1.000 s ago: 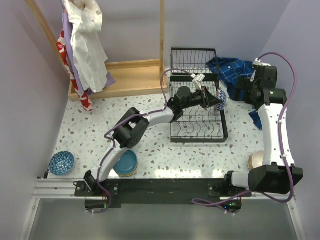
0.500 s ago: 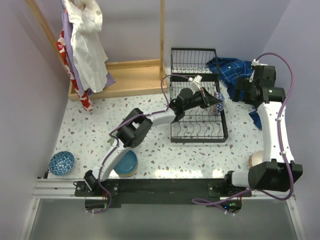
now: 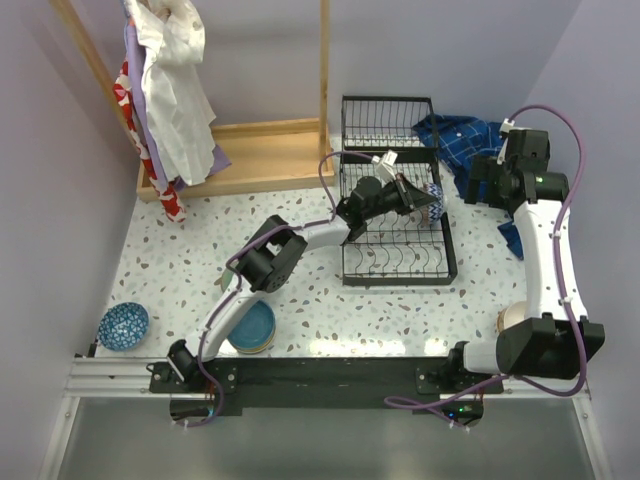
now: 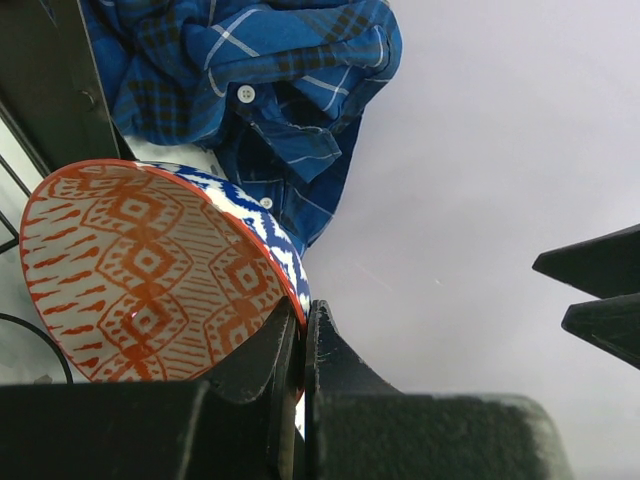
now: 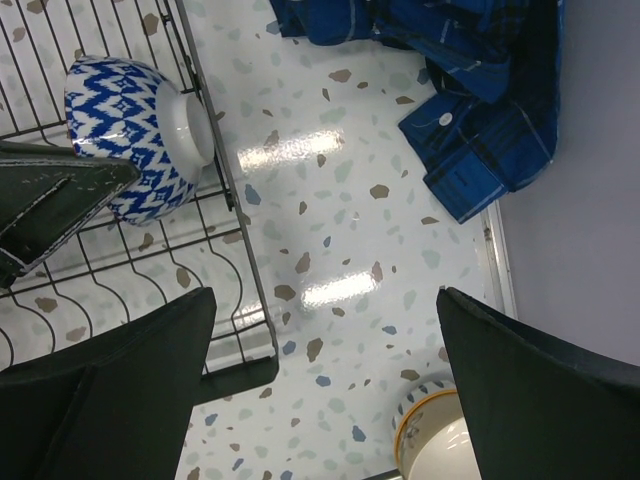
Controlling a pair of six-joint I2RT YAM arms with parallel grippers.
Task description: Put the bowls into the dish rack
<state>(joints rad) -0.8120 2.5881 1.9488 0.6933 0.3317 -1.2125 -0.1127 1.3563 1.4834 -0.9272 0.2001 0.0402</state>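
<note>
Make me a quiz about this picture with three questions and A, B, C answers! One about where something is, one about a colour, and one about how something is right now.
1. Where is the patterned bowl?
A) in a sink
B) held over the dish rack
C) on the floor

2. What colour is the checked shirt?
A) blue
B) red
C) yellow

3. How is the right end effector?
A) shut on a cup
B) shut on a spoon
C) open, with nothing in it

Answers:
1. B: the left end effector pinches the bowl's rim, with the rack wires below it.
2. A: the right wrist view shows blue checks.
3. C: its fingers stand wide apart, with only table between them.
</note>
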